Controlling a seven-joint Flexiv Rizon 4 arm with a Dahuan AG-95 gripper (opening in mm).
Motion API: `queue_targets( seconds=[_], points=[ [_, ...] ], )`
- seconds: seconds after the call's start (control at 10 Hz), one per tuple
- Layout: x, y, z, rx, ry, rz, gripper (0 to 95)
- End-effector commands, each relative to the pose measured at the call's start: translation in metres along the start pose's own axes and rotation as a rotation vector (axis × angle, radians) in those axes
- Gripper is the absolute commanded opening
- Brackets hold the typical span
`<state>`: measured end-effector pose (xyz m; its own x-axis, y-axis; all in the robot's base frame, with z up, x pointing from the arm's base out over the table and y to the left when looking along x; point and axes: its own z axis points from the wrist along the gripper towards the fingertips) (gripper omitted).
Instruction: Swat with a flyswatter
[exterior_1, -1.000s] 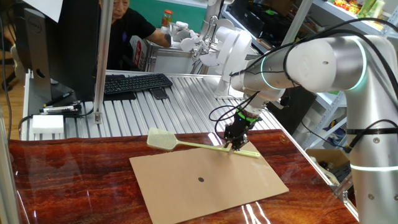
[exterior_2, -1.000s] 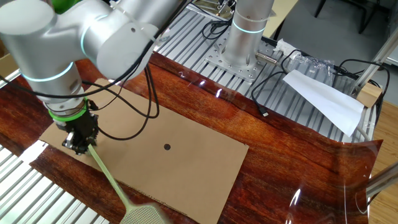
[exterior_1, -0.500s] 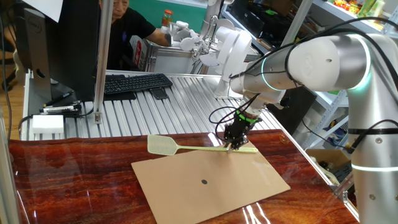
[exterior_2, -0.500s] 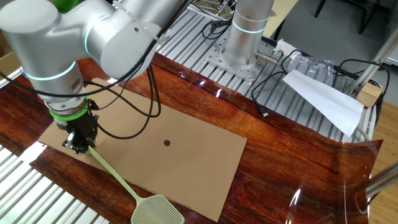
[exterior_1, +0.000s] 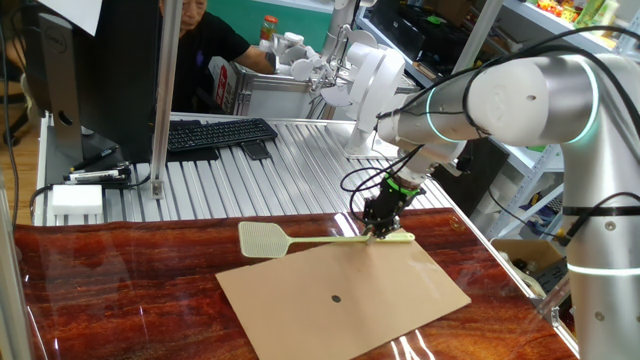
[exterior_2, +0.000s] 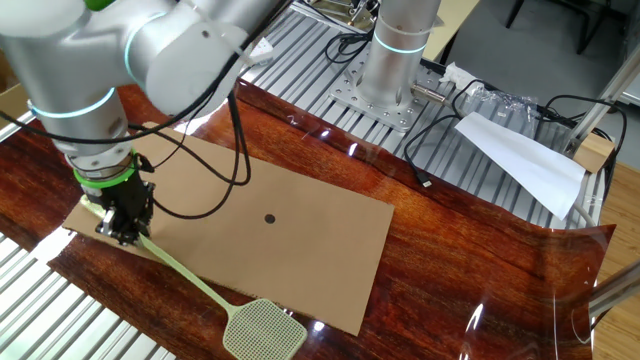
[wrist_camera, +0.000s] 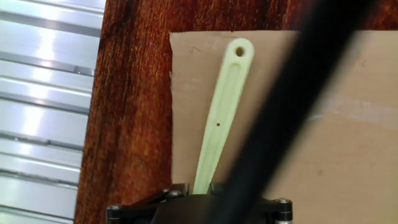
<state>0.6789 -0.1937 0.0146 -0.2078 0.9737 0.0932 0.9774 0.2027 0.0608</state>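
The pale yellow-green flyswatter is held level just above the table. Its mesh head points left over the wood beside the cardboard sheet. In the other fixed view the head hangs near the front edge. My gripper is shut on the thin handle near its end, also in the other fixed view. In the hand view the handle end with its hole sticks out over the cardboard. A small dark dot marks the cardboard's middle.
The dark wood table meets a ribbed metal surface behind. A keyboard, a monitor and a person sit at the back left. White folded paper lies on the far metal area. A black cable crosses the hand view.
The swatter has swung about my gripper: its head moved toward the cardboard. The gripper stayed almost in place, still shut on the handle.
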Motion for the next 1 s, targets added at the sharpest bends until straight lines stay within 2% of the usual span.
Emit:
queue_targets(
  seconds=[0.1, 0.3, 0.4, 0.7, 1.0],
  points=[
    [0.002, -0.002, -0.004, -0.001, 0.0, -0.006, 0.0],
    [0.001, 0.0, -0.014, 0.005, 0.027, -0.006, 0.0],
    [0.0, 0.001, -0.019, 0.005, 0.026, -0.016, 0.0],
    [0.001, 0.002, -0.024, 0.004, 0.019, -0.033, 0.0],
    [0.001, 0.002, -0.025, -0.006, 0.017, -0.088, 0.0]
  ],
)
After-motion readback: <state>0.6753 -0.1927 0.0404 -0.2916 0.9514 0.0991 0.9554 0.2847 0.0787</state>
